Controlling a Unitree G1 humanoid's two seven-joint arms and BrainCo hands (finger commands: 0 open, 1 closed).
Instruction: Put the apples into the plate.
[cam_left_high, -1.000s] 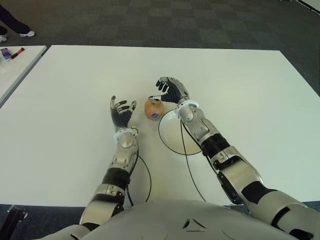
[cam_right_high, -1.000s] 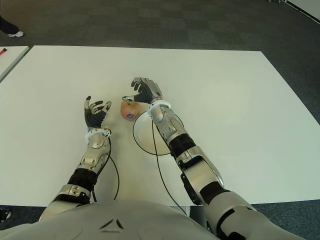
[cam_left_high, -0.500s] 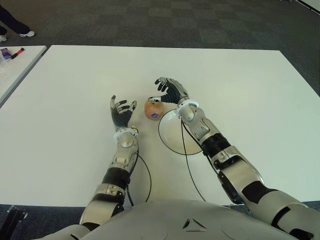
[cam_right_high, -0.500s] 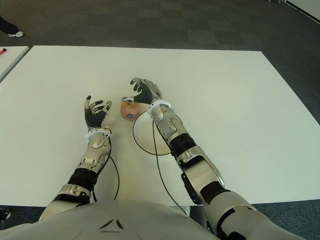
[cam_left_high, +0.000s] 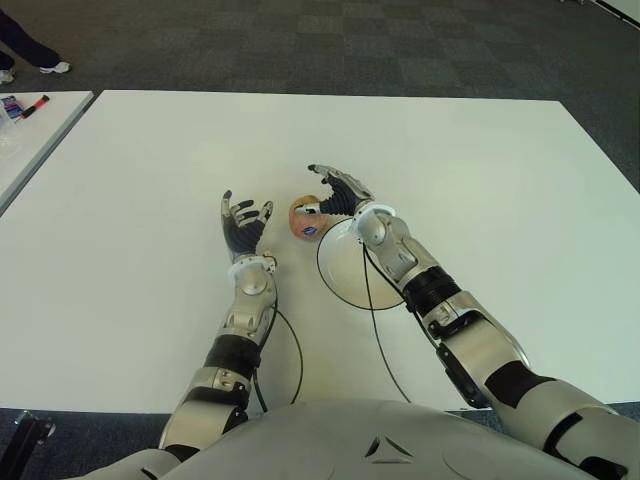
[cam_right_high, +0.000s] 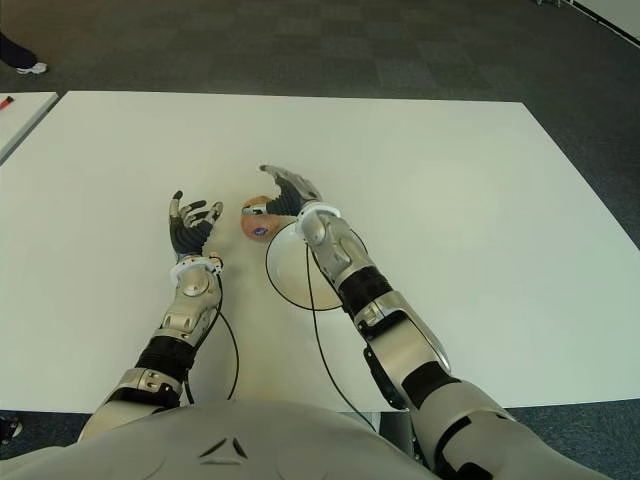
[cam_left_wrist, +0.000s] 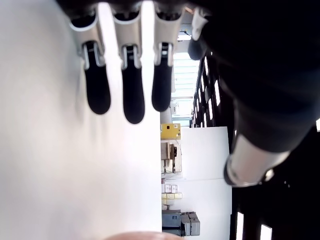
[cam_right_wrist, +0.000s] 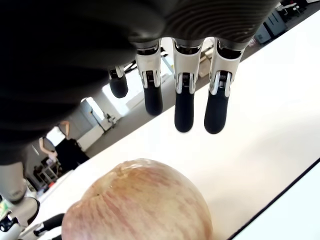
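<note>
Right hand (cam_left_high: 338, 188) partly hides apple (cam_left_high: 305, 219).

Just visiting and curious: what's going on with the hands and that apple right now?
Right hand open, over reddish-yellow stickered apple, no grip. Left hand open, beside it. Apple on white table, outside round white plate. Nothing blocking.

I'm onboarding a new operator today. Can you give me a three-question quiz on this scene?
1. True or false: the apple lies in the plate.
2. Which hand is at the apple? A) left hand B) right hand
3. Fill in: the right hand's fingers are ____, extended over the apple and not gripping it.

Key:
1. False; it sits on the table just beyond the plate's left rim.
2. B; the left hand shows open, left of the apple.
3. open
</note>
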